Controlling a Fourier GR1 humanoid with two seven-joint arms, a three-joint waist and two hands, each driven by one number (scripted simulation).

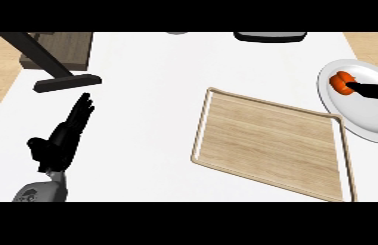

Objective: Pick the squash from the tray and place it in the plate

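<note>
1. Where the view's lower left begins, the left hand (63,134) stands open with its fingers straight and pointing up, resting on its grey forearm, well apart from everything else.
2. Right of it lies the wooden tray (269,141), tilted on the white counter (148,89), with nothing on its surface.
3. Beyond the tray's far right corner sits the white plate (351,106), partly cut by the right edge.
4. On the plate rests the orange squash (341,83), with the right hand (365,89) touching it; only dark fingers show at the edge, so I cannot tell whether they grip it.
5. Farther left, a dark bar-shaped object (66,82) lies near a wooden block (63,49).
6. At the far edge sits a dark rounded object (269,36).
</note>
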